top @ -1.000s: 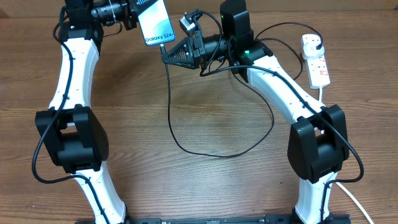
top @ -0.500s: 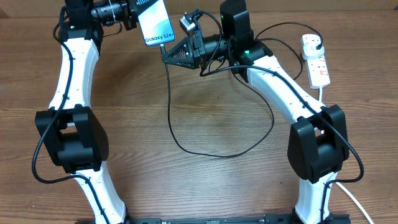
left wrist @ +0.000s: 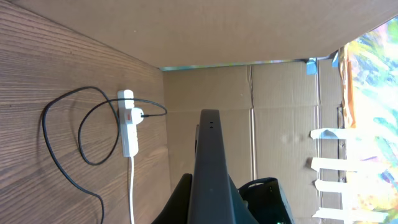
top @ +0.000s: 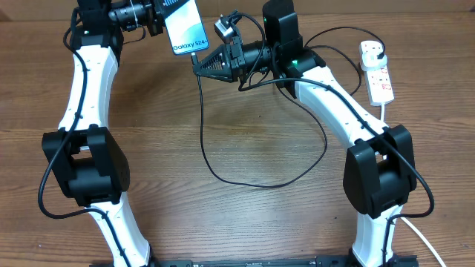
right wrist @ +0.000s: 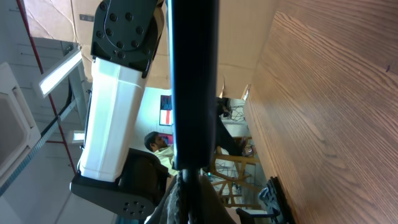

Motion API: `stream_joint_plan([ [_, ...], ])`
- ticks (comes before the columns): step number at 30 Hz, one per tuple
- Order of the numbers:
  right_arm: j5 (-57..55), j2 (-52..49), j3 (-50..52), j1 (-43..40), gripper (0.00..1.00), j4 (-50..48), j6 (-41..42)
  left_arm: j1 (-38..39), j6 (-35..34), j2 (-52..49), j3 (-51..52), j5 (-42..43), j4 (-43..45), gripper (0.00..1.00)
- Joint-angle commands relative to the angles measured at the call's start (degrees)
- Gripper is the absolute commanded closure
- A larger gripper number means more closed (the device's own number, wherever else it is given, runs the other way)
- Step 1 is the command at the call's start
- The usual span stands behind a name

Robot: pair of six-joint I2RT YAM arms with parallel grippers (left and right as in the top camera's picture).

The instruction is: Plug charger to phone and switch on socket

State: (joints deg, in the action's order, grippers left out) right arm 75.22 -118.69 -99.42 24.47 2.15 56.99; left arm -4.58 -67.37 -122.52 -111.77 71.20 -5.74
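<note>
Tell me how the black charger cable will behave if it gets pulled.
Likely floppy: the charger cable droops from the right end effector and lies in a loose loop on the table. Probably light, so it should drag easily. Its far end looks plugged into the socket, so a hard pull may tug that.

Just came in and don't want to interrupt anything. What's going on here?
The left gripper holds the phone up over the far side of the table, screen facing up. The right gripper is shut on the charger near its tip, right at the phone's lower edge; whether the tip is in cannot be told. The charger loops across the table to the socket, where its plug sits. Whether the socket is on is too small to tell.
</note>
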Motion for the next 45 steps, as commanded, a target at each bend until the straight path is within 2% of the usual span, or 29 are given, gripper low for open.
stream_joint_plan([
  [1,0.96,-0.59,-0.31,0.26,0.96,-0.24,0.07,0.09,0.96,0.00,-0.35,1.90,0.42,0.96],
  [45,1.05,-0.59,-0.31,0.26,0.96,-0.39,0.07,0.11,1.92,0.00,-0.35,2.56,0.44,0.96],
])
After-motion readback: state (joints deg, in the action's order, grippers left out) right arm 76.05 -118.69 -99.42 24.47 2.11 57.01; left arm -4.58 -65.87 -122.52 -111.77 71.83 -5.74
